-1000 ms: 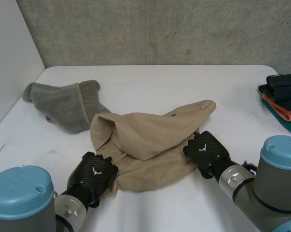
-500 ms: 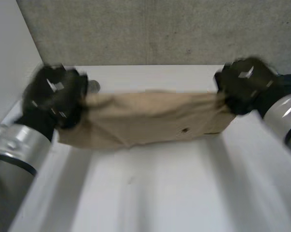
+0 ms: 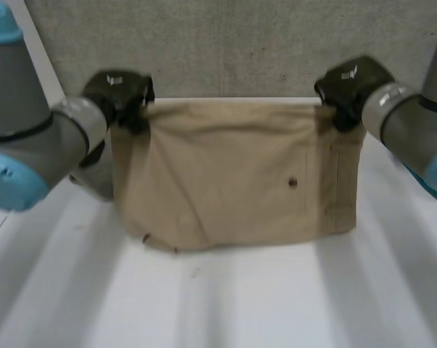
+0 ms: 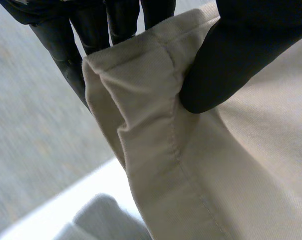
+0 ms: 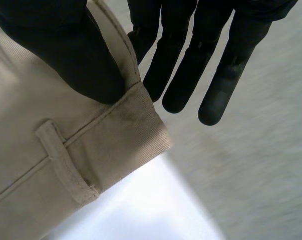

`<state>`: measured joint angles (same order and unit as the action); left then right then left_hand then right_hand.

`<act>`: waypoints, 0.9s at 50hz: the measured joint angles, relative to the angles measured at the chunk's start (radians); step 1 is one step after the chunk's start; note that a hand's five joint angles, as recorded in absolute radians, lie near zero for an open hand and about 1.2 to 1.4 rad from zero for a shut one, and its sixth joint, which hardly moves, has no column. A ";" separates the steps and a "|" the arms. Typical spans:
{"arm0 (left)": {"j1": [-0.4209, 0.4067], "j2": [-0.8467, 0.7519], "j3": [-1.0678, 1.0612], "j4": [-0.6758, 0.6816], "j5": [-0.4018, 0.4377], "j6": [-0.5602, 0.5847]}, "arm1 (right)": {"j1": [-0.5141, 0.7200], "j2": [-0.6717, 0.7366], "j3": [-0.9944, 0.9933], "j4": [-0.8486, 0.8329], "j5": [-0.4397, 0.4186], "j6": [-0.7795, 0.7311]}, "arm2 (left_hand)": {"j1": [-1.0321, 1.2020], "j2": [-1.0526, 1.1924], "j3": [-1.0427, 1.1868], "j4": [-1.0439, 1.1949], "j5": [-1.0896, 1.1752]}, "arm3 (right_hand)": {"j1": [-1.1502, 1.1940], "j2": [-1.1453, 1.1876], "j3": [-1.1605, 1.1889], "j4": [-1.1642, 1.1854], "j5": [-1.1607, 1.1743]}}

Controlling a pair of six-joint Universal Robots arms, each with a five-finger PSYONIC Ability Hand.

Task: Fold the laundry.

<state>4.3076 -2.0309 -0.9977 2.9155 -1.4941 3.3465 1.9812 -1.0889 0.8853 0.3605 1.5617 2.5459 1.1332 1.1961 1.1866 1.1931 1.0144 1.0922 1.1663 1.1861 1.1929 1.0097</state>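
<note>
Trousers (image 3: pixel 232 174), tan and doubled over, hang in the air between the two hands, with the lower edge near the bench (image 3: pixel 240 304); I cannot tell whether it touches. The left hand (image 3: pixel 120 90) has one top corner and the right hand (image 3: pixel 348 80) the other, and the arms are spread so the top edge runs taut and level. Held this way, the weight of the cloth pulls out the wrinkles and squares it up for folding.

In the left wrist view the thumb (image 4: pixel 231 60) presses a stitched, bunched edge against the fingers (image 4: pixel 95 25) behind it, a firm pinch. In the right wrist view the right thumb (image 5: pixel 65 55) clamps the waistband corner, just beside a belt loop (image 5: pixel 65 165). Its fingers (image 5: pixel 176 65) run straight down the far side of the cloth, so this too is a pinch and not a fist. The waistband therefore seems to hang down the right side, meaning the trousers are held lengthwise.

A grey cloth (image 4: pixel 98 220) lies on the bench below the left hand, apart from the trousers and waiting its turn.

The likely next step is to lay the trousers flat.
</note>
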 measured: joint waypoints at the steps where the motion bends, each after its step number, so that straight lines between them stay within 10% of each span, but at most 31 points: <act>1: 0.001 -0.007 0.041 0.025 -0.002 -0.007 | 0.006 0.009 -0.026 -0.045 0.020 0.012 | 0.000 0.000 0.002 0.001 0.000 | 0.000 0.000 0.001 0.000 0.000; 16: -0.002 0.214 -0.110 0.666 0.011 -0.125 | 0.051 -0.135 0.124 -0.765 0.080 0.195 | 0.002 0.001 0.002 0.003 0.000 | 0.000 0.000 0.001 0.000 0.006; 39: -0.079 0.148 -0.869 0.619 -0.006 -0.043 | -0.055 0.002 0.758 -0.674 -0.047 0.108 | 0.002 0.001 0.003 0.003 0.000 | 0.000 0.007 0.003 0.000 0.006; 45: -0.116 0.260 -0.935 0.417 -0.014 0.008 | -0.096 -0.097 0.833 -0.385 -0.093 -0.097 | 0.002 0.001 0.003 0.003 0.000 | 0.000 0.007 0.003 0.000 0.006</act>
<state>4.1916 -1.7714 -1.9330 3.3325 -1.5080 3.3545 1.8852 -1.1855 1.7184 -0.0244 1.4689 2.4485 1.1354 1.1975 1.1892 1.1965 1.0143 1.0923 1.1731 1.1889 1.1929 1.0157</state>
